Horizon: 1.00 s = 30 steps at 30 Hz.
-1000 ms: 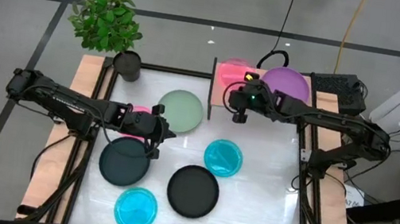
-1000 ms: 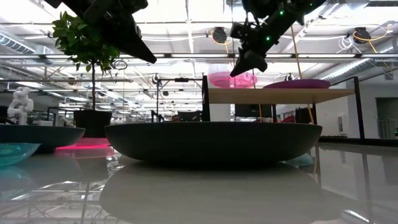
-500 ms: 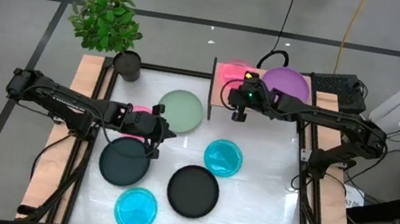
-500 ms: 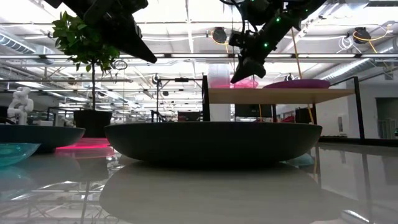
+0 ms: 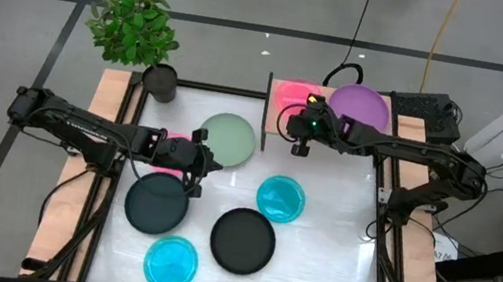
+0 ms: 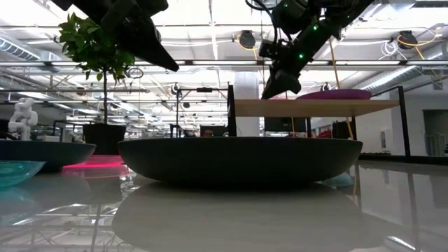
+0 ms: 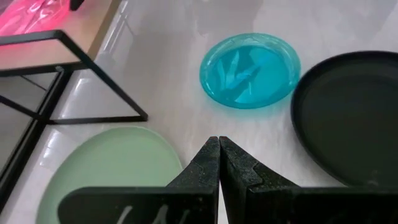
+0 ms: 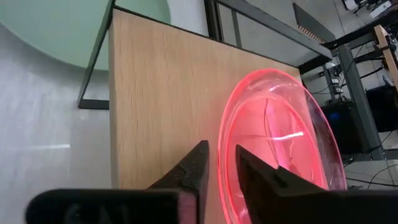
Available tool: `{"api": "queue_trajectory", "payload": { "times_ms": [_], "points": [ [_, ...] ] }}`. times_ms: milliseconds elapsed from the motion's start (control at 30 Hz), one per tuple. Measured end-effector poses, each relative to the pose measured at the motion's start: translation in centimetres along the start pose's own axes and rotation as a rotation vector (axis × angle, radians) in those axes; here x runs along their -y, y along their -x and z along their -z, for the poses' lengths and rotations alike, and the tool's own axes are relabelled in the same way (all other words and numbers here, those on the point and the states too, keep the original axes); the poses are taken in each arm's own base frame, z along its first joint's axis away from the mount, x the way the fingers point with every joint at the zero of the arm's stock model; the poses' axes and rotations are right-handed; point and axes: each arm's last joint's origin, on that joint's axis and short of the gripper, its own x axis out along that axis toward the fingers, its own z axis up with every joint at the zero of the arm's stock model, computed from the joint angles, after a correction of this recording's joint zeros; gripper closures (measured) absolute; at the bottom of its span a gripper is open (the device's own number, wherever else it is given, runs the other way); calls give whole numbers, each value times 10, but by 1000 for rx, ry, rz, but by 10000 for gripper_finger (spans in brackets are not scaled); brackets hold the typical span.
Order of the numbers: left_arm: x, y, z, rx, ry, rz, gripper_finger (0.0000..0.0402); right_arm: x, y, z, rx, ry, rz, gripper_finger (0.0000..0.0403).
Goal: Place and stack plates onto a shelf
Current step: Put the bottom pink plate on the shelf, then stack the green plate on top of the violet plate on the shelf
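Since a second ago the right gripper (image 5: pixel 299 147) has barely shifted, sinking slightly at the shelf (image 5: pixel 280 123) edge; left arm unchanged. Right gripper sits over the shelf's front edge, fingers (image 8: pixel 196 163) almost closed with only a narrow gap, holding nothing, just beside the pink plate (image 8: pixel 280 143) resting on the shelf. Purple plate (image 5: pixel 357 104) lies next to it on the same board. Left gripper (image 5: pixel 202 166) hovers above the table (image 5: pixel 336 246), fingers (image 7: pixel 211 165) pressed together and empty, between the pale green plate (image 5: pixel 230 139) and one black plate (image 5: pixel 157 202). Second pink plate (image 5: pixel 173 138) is mostly hidden under the left arm. Other black plate (image 5: pixel 243 240) and two cyan plates (image 5: pixel 280 198) (image 5: pixel 172 261) lie on the table.
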Motion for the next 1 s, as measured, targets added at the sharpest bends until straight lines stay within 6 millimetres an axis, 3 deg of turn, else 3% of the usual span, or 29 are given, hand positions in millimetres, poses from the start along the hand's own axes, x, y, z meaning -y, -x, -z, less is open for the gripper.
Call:
{"api": "queue_trajectory", "payload": {
  "times_ms": [200,400,567,833,1000],
  "points": [
    [-10,-2,1,-12,32,-32,391,-6,14,-10,62,9,-1,289],
    [-14,-3,3,-32,41,-44,334,-12,43,-20,141,-12,-17,278],
    [-15,-1,-3,19,-84,-160,297,-21,73,-27,220,-31,-51,279],
    [-17,6,-18,127,-176,-320,293,-32,106,-35,334,-44,-96,281],
    [-26,3,-14,105,-204,-254,293,-36,109,-36,346,-67,-114,282]
  ]
}}
